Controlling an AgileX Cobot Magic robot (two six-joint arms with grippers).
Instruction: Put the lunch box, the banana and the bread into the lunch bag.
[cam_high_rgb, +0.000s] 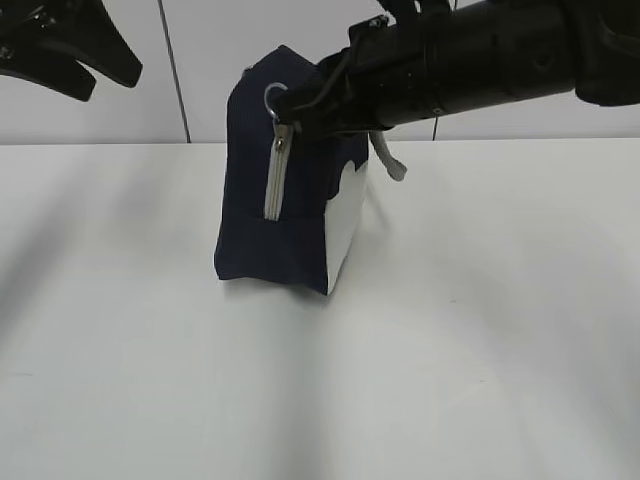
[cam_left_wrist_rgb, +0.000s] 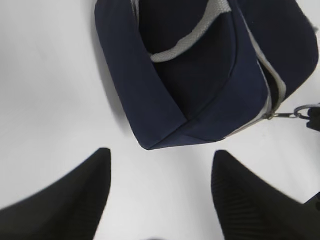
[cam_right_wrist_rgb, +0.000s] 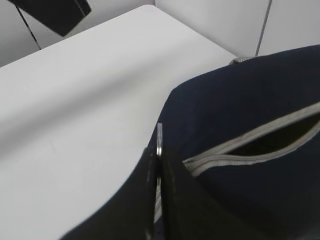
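Leftmost, left gripper (cam_high_rgb: 70, 55) high in the upper corner of the exterior view, dark fingers spread apart, nothing between them, well clear of the white table (cam_high_rgb: 480, 350). From its own wrist camera, left gripper (cam_left_wrist_rgb: 160, 192) seen as two black ribbed fingers (cam_left_wrist_rgb: 75, 200) standing wide apart above bare table, just short of a corner of the lunch bag (cam_left_wrist_rgb: 200, 75), not touching it. Toward the middle, lunch bag (cam_high_rgb: 285, 200) upright on the table, dark navy fabric, white scalloped side panel (cam_high_rgb: 345, 225) facing right, grey zipper (cam_high_rgb: 274, 185) running down the near end. At the top of that zipper, a metal pull ring (cam_high_rgb: 275, 97). Further right, right arm (cam_high_rgb: 480, 55) reaching in from the upper right, right gripper (cam_high_rgb: 300, 108) at the ring. In the right wrist view, right gripper (cam_right_wrist_rgb: 159, 200) pressed together, fingers pinching the thin metal pull (cam_right_wrist_rgb: 159, 140) edge-on between them. Beside it, zipper (cam_right_wrist_rgb: 250, 145) partly parted along the bag's top, a dark slit showing inside. Grey strap handle (cam_high_rgb: 390, 158) hanging behind the bag on the right. Lunch box, banana and bread visible in no view; contents of the bag impossible to tell.
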